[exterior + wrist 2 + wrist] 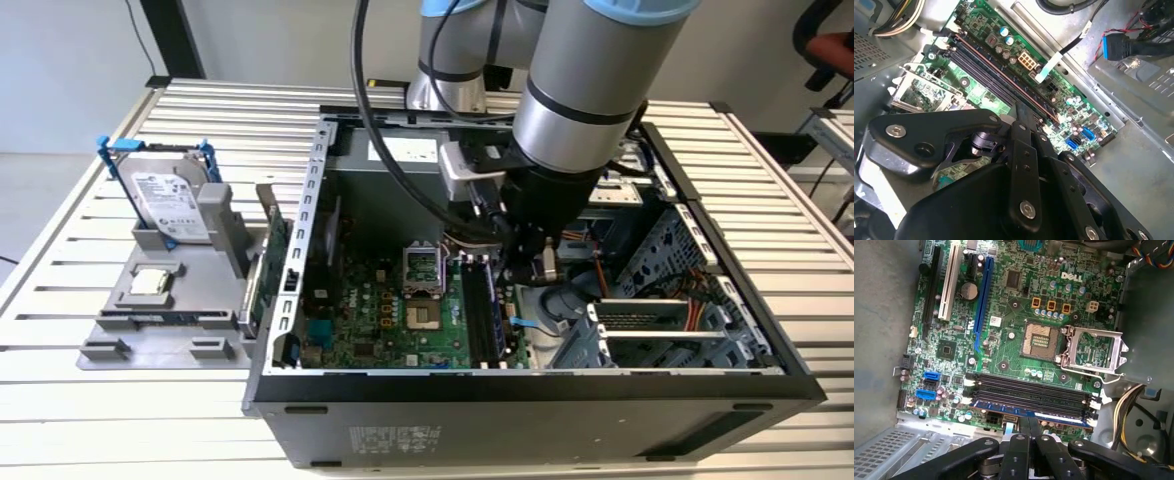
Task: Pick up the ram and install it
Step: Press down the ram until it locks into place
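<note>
The ram (pixel 1060 417) is a thin dark blue stick that sits in the memory slot nearest the motherboard's edge; in the second wrist view the ram (pixel 984 57) runs as a long narrow line beside the bare black slots. My gripper (pixel 1029 421) is shut, its two fingers pressed together side by side along the stick's length, right over the middle of its top edge. I cannot tell whether the tips touch it. In the exterior view the gripper (pixel 530 280) reaches down into the open computer case (pixel 534 400). The second wrist view has the gripper (pixel 1021 111) above the slots.
The green motherboard (pixel 387 310) with an open processor socket (pixel 1093 352) lies beside the slots. Cables (pixel 1114 47) and a drive cage (pixel 661 325) crowd the case at the exterior view's right. Outside, a grey holder (pixel 160 300) carries a hard drive (pixel 167 205) and a green card (pixel 278 260).
</note>
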